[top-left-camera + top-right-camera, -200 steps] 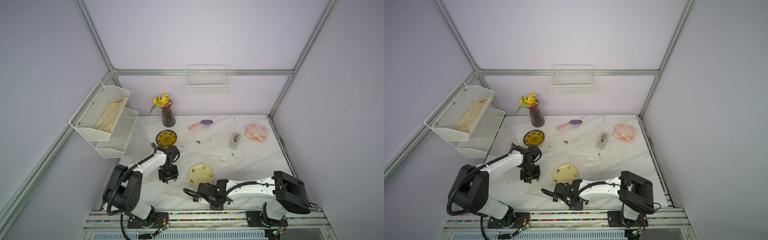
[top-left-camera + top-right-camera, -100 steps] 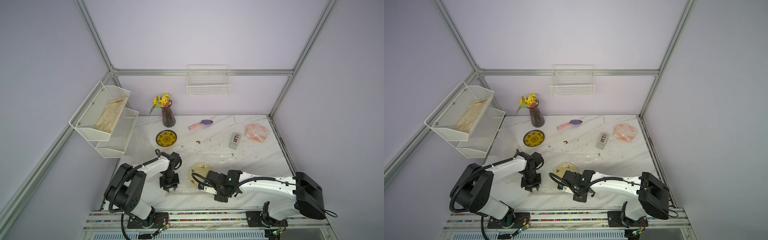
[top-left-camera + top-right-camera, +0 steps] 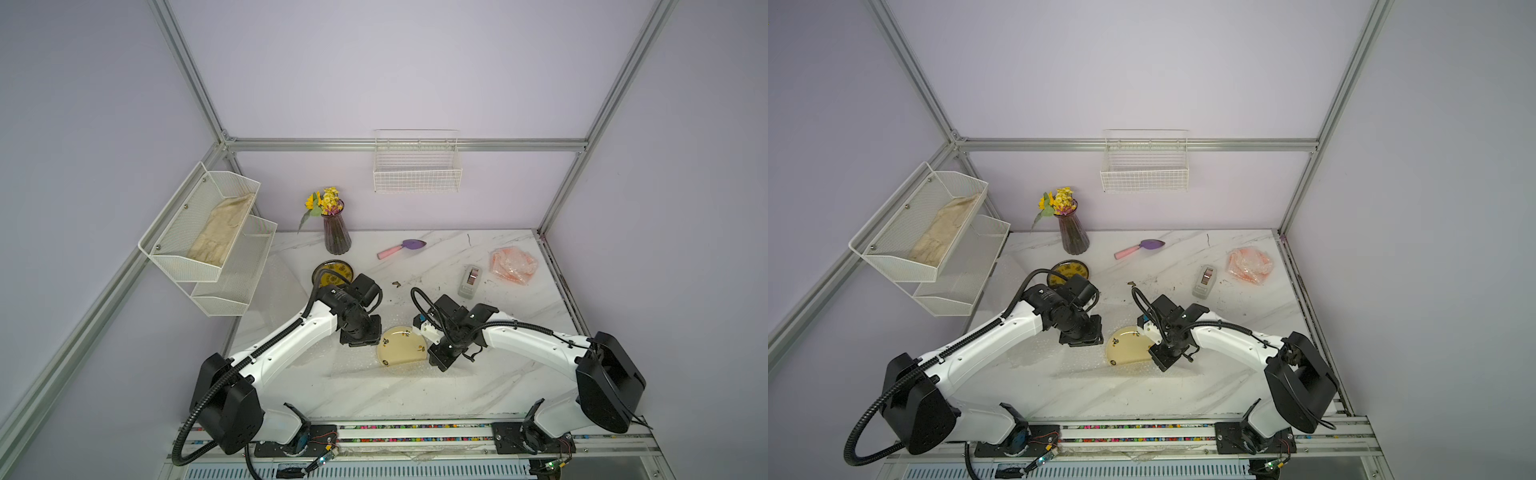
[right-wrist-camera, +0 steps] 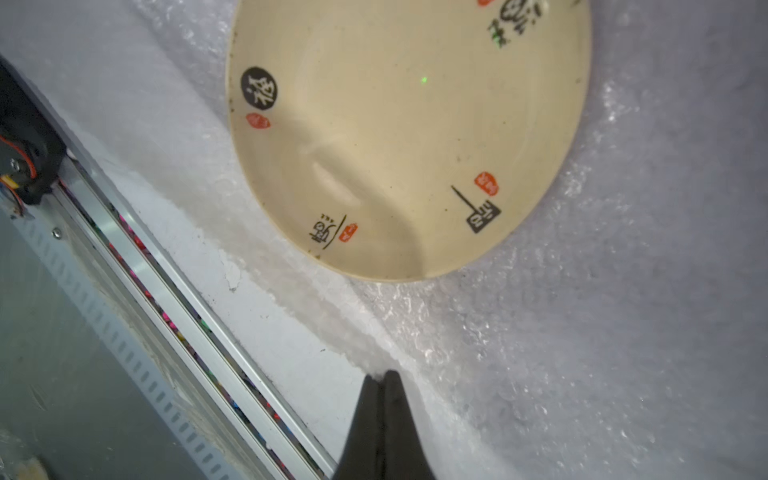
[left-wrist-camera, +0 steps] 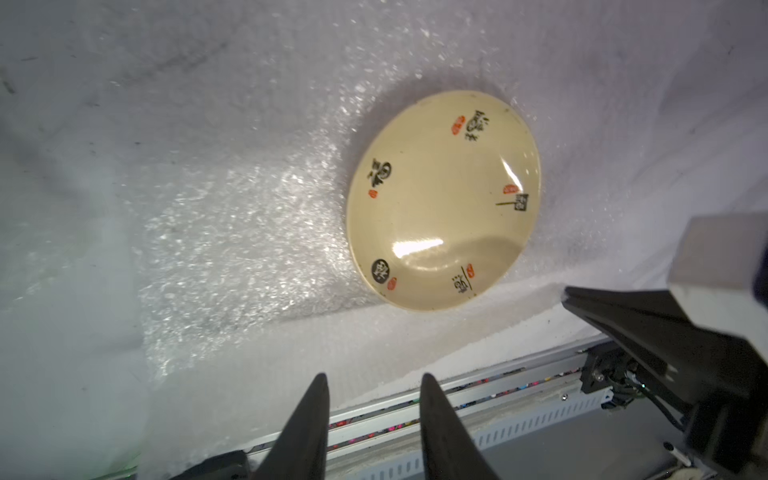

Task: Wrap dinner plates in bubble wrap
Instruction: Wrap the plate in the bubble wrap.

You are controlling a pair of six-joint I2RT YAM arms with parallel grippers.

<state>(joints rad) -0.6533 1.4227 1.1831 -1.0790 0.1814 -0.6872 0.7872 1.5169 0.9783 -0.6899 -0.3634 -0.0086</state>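
Right hand [image 4: 380,380] is pinched fully shut, its tips raised off the counter at the lifted near edge of the wrap [image 4: 582,332] (whether a bit of film is caught between them I cannot tell). Left hand [image 5: 372,380] stands part open with nothing between its fingers, hovering over the same sheet on the plate's other side.

Between the two hands the cream plate [image 3: 401,347] lies face up on the wrap, wholly uncovered: no flap is folded over it yet. I judge this plate placed and its wrapping barely begun; the near edge must come over, then the other sides.

Farther back, near the vase [image 3: 336,237], the yellow plate [image 3: 332,268] sits bare, partly hidden by the left arm; it looks untouched. At the far right corner the orange plate [image 3: 513,266] shows through crinkled film beside the tape dispenser [image 3: 469,281] and seems already wrapped. By my count one of three is done, one is in hand, one waits.
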